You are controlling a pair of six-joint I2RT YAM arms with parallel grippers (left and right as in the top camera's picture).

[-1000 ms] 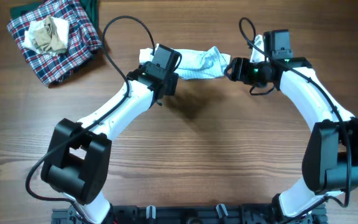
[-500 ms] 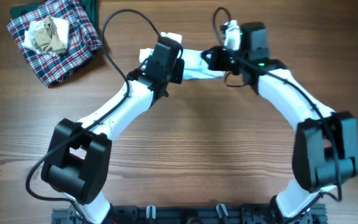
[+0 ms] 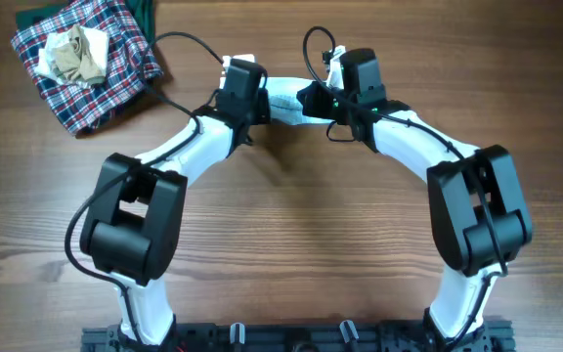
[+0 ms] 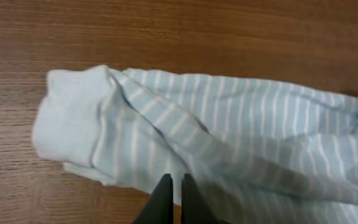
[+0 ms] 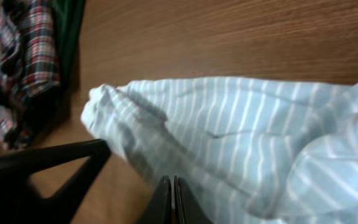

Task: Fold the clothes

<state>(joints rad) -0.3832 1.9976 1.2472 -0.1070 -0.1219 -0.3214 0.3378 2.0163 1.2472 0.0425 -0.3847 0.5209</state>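
Pale striped pants (image 3: 283,101) bunched between both grippers, just ahead of the tips | left gripper (image 4: 173,186) closed, empty above the cloth | right gripper (image 5: 171,186) likewise | risk: a shallow pinch could be lost under pull and the fold undone

In the overhead view, most of the striped pants (image 3: 283,97) is covered by the two wrists, and both claws are hidden beneath their housings. The plaid cloth (image 3: 91,68) and a dark green cloth (image 3: 146,12) are cut off by the top edge. In the wrist views, the pants are cropped at the right and lower edges. Only the closed tips of the left claw (image 4: 173,196) and the right claw (image 5: 171,196) are shown. The left arm (image 5: 42,167) is seen as a dark blur.
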